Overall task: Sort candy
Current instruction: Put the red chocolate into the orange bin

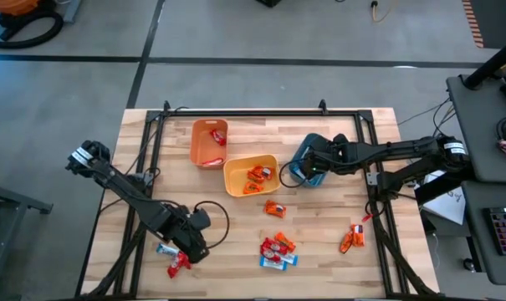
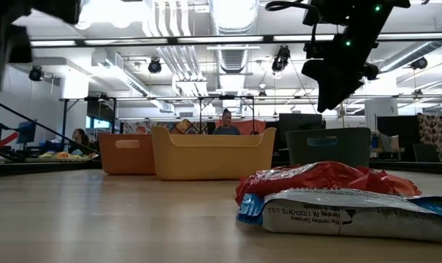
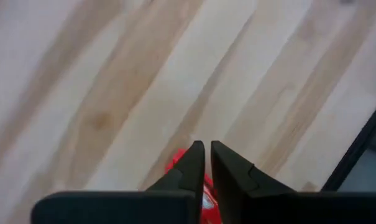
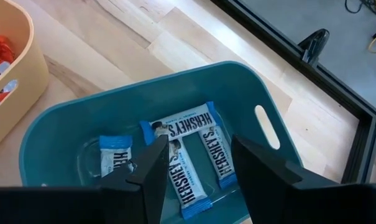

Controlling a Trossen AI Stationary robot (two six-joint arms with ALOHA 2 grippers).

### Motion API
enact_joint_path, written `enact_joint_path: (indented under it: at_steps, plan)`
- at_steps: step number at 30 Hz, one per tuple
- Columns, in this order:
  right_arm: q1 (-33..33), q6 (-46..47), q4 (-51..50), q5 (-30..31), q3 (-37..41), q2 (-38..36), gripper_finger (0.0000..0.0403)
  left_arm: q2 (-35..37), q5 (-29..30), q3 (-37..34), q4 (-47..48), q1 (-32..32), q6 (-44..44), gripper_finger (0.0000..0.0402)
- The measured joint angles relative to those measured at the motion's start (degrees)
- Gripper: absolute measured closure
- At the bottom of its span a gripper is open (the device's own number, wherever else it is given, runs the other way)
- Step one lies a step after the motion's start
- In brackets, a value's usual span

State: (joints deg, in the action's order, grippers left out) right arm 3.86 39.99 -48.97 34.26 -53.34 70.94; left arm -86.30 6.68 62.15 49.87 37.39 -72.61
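My left gripper is over the table's near left, where a red-wrapped candy also shows. A blue-and-white bar lies on the wood just beside it. My right gripper hangs open over the teal bin and holds nothing. Several blue-and-white bars lie on that bin's floor. The orange bin holds red candy, and the yellow bin holds orange packets. My left gripper's two fingers come from above, pointing down. Red wrapper shows through the narrow gap between them and beside one finger. Whether the gripper has the candy, and by which end, and whether the candy is off the wood, I cannot tell.
Loose candy lies on the near half of the table: an orange packet, a mixed pile and orange packets at the near right. A black frame rail runs around the table. People sit in the room beyond.
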Motion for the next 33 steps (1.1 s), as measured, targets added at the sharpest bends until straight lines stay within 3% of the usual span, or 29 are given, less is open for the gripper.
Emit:
enact_joint_path:
  at_steps: [9,18,33]
  plan:
    - [0.0,-0.09,0.03,-0.26,0.0,0.02,0.0236,-5.65,-6.86,0.26,-0.07,0.06,-8.48,0.0306]
    - [-0.97,-0.09,0.0,-0.42,0.0,0.02,0.0235,-13.66,-10.13,4.32,3.69,0.36,-7.71,0.0225]
    - [-2.12,-0.02,0.02,-0.39,0.0,0.07,0.0236,-18.13,-10.8,4.01,4.38,1.05,-4.73,0.0235]
